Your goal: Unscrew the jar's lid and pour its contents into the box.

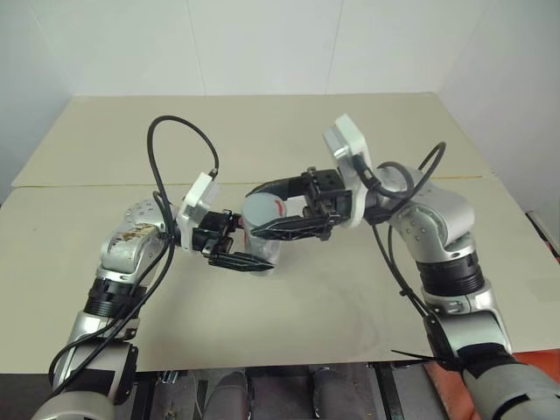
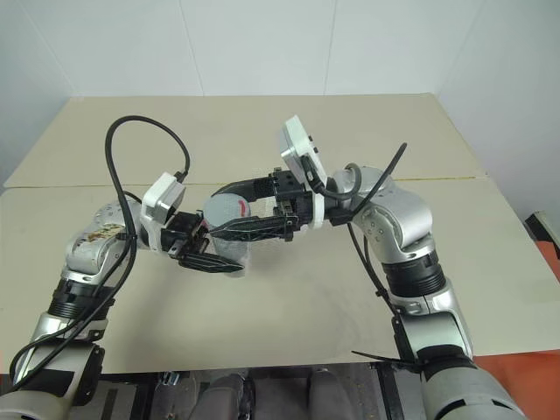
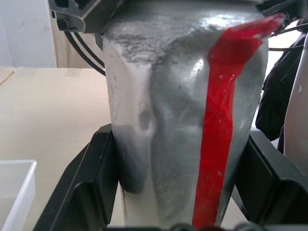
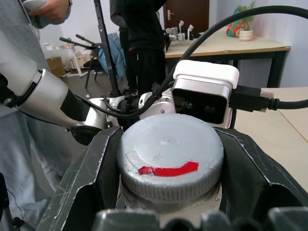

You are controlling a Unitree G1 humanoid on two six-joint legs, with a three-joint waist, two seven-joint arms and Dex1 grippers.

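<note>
Left jaws (image 1: 234,255) pinch the jar (image 1: 259,229) low on its body; right jaws (image 1: 284,214) clamp the lid (image 4: 169,161) above them — lid on, both held above the bench (image 1: 289,297). The jar's axis runs between the grips; the box (image 3: 13,192) shows at the edge of the left wrist view.

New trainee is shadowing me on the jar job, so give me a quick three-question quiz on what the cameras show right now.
1. True or false: the lid is already off the jar.
2. What does the left gripper hold? A) the box B) the jar's body C) nothing
3. What colour is the stripe on the jar's side?

Key:
1. False; it sits on the jar, with the right gripper clamped on it.
2. B
3. Red
</note>
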